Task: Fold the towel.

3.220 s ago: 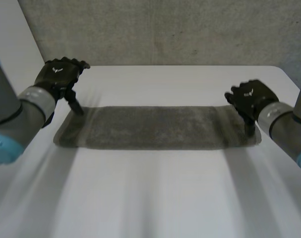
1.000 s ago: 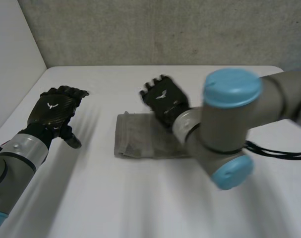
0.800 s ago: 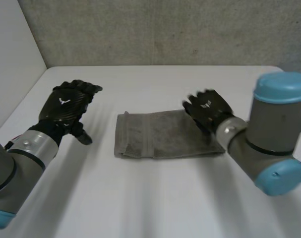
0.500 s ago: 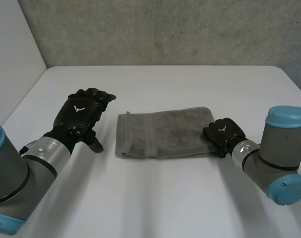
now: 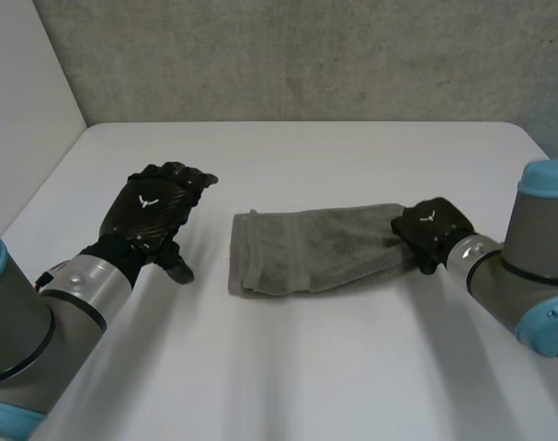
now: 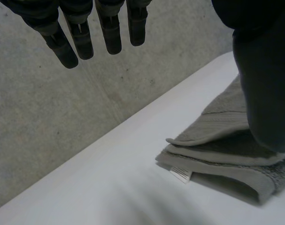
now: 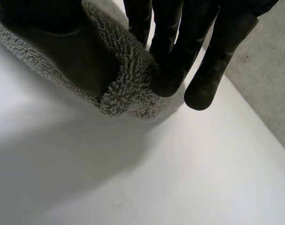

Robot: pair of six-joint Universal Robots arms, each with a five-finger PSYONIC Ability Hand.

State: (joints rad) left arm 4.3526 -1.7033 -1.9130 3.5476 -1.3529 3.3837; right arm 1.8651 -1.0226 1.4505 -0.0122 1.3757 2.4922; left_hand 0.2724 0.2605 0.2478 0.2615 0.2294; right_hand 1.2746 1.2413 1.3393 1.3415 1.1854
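One towel [image 5: 306, 250] end, pinched by right fingers [image 7: 168, 75]

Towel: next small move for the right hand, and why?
Probably lift the pinched end and carry it over to the opposite end for a second fold. The right hand pinches one end of the towel, which lies doubled on the table, its layered edges and tag at the other end; the left hand hovers open, off the cloth.

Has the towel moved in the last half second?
Yes. The towel has slid toward the right edge of the table, its end pinched by the right hand.
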